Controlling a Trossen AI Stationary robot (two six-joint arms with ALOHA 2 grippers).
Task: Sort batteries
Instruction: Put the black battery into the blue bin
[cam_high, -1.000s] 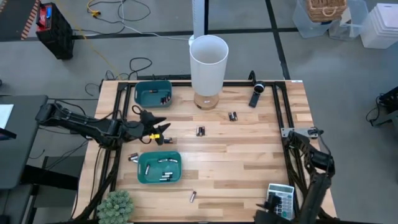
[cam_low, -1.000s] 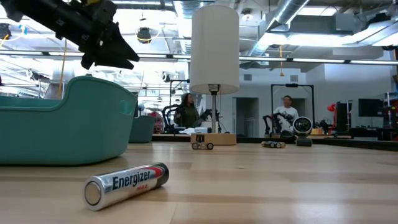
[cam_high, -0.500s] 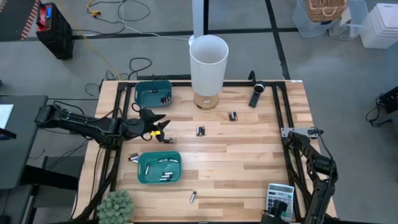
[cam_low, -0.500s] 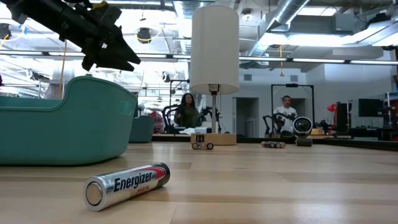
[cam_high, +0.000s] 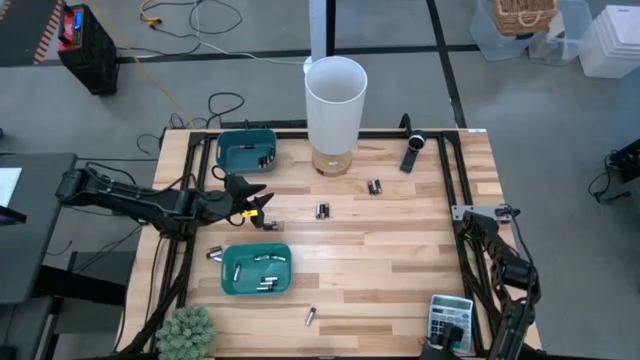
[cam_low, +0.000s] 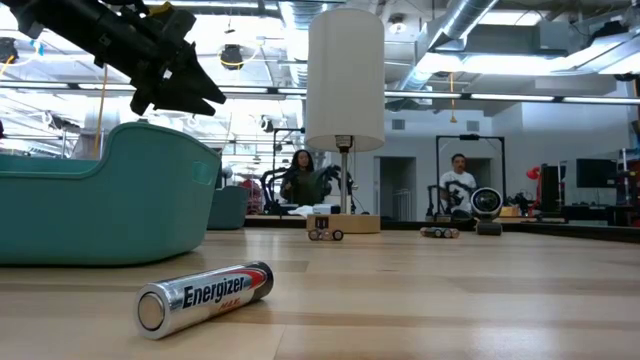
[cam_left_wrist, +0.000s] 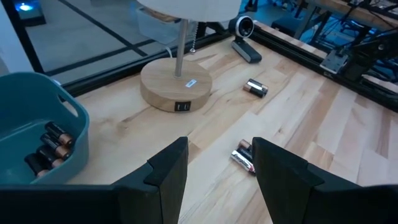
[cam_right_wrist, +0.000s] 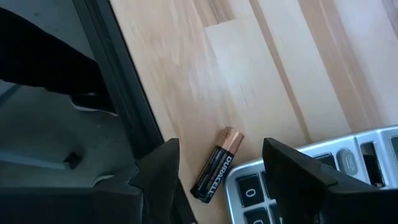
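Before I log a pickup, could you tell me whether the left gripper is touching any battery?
Apart: the left wrist view shows the left gripper open and empty, the nearest batteries lying on the table beyond.

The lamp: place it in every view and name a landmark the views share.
High view: lamp at the table's far edge, near the middle.
Low view: centre, far across the table.
Left wrist view: its wooden base, shade cut off.
Right wrist view: not in it.
Landmark: far teal bin beside it, also in the left wrist view.
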